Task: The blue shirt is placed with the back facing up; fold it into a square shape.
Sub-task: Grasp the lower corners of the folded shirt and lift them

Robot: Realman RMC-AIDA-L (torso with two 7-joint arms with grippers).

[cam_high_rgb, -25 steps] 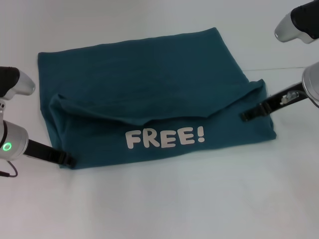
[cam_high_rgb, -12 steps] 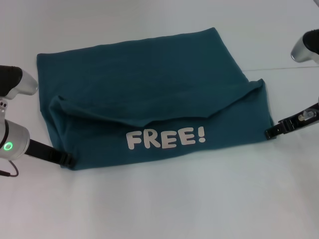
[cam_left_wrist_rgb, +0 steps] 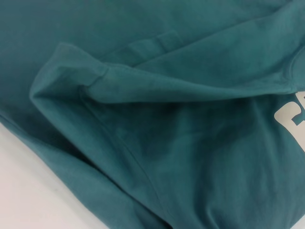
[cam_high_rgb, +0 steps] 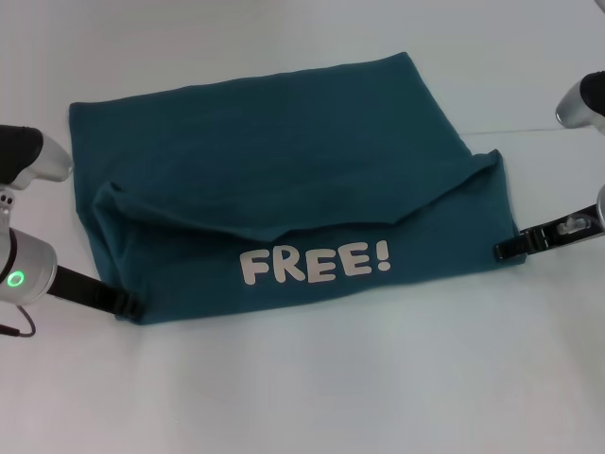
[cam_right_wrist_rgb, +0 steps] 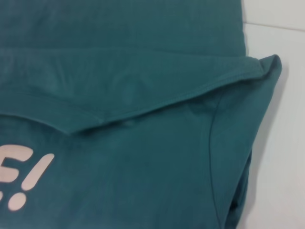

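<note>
The blue shirt [cam_high_rgb: 284, 203] lies on the white desk [cam_high_rgb: 302, 388], its near part folded up over the back so the white "FREE!" lettering [cam_high_rgb: 314, 262] faces up. The folded flap's upper edge runs unevenly, sagging to a point in the middle.

A second ago the right gripper [cam_high_rgb: 506, 250] was reaching in over the shirt's right edge; it then backed nearly off the cloth, and now its tip has crept back to the near right corner, just touching or beside it. Whether its fingers are spread or pinched cannot be told. The left gripper [cam_high_rgb: 132, 305] has stayed at the near left corner, its tip against the fabric; the state of its fingers cannot be told either.

This suggests the first fold is laid down and released on the right. The shirt remains wider than a square, but gripping the near edge by both corners is likely next.
</note>
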